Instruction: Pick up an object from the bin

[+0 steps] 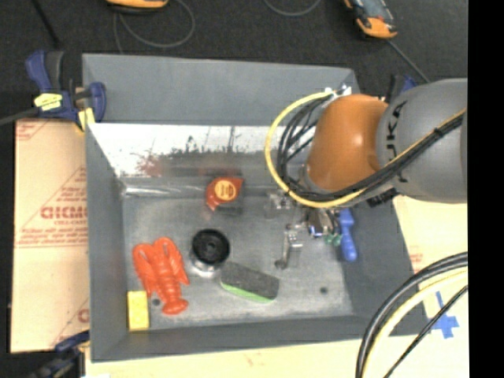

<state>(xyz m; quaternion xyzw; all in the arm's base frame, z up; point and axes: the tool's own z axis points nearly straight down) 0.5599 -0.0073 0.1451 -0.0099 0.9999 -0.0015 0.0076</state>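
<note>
Camera view: my gripper (293, 244) hangs low over bare bin (316, 288) floor between sponge (249, 283) and blue tool (346, 236), likely lining up a pick; released or clenched, I can't tell.

The grey bin (104, 235) is carrying a few loose things on its floor. A red lobster (161, 276) is lying at the front left, with a yellow block (138, 311) sitting just beside it in the corner. A black disc (210, 246) is resting near the middle, and a green-edged grey pad (250, 283) is lying just in front of it. An orange tape measure (224, 193) is sitting by the back wall. A blue thing (347, 239) is lying near the right wall, partly hidden.
</note>
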